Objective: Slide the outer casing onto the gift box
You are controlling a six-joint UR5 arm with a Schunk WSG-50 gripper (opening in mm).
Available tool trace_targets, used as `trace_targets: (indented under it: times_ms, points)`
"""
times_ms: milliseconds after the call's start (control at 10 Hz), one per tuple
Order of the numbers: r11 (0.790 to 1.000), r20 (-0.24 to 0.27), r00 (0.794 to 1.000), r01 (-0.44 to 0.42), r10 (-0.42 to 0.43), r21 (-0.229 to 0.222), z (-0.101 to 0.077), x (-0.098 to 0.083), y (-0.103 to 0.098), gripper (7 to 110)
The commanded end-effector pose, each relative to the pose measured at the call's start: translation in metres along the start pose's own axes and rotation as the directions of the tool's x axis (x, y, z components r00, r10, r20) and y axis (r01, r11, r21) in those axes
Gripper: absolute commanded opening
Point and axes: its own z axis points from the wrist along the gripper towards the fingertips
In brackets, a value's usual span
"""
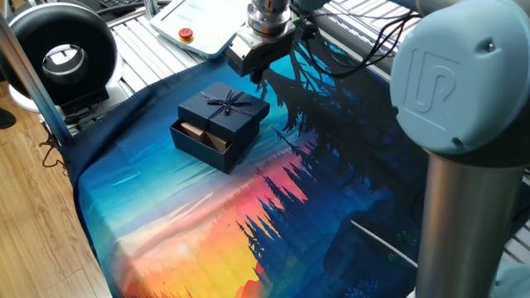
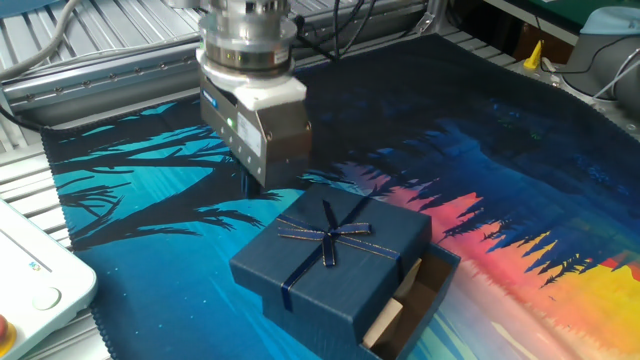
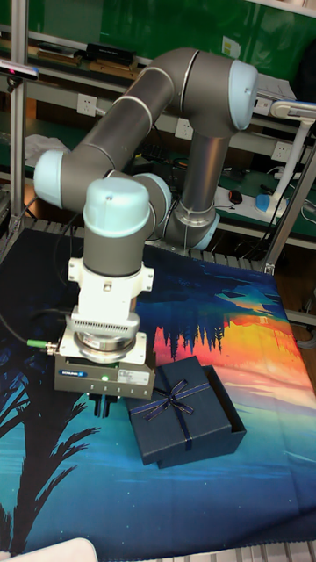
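Although the gripper [image 3: 104, 405] hangs just beside the outer casing [image 2: 330, 260], its dark fingers [image 3: 103, 406] show only as a short stub below the grey body, seemingly close together, and whether they are parted or closed cannot be told; they hold nothing and stand clear of the cardboard, over the printed cloth [image 1: 190, 223] behind the casing's rear corner. With its thin ribbon bow [image 2: 330, 234] on top, the casing sits partly over the gift box [image 2: 436, 283], which sticks out from one side so that its open end shows. Inside that exposed end lie tan kraft blocks [image 2: 400, 305], one of them leaning at the mouth in the other fixed view. Both cardboard pieces rest together on the cloth, near its edge toward the round black device [image 1: 60, 51].
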Motion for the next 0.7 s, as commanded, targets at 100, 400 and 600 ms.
trace_targets:
  times_ms: [100, 400, 600]
  points:
    - [0.997, -0.001, 1.000, -0.024, 0.024, -0.070, 0.016, 0.005, 0.015, 7]
    - [0.990, -0.015, 0.999, -0.036, 0.035, -0.133, 0.017, 0.009, 0.031, 7]
    - [0.988, -0.022, 0.999, -0.037, 0.034, -0.152, 0.015, 0.011, 0.036, 7]
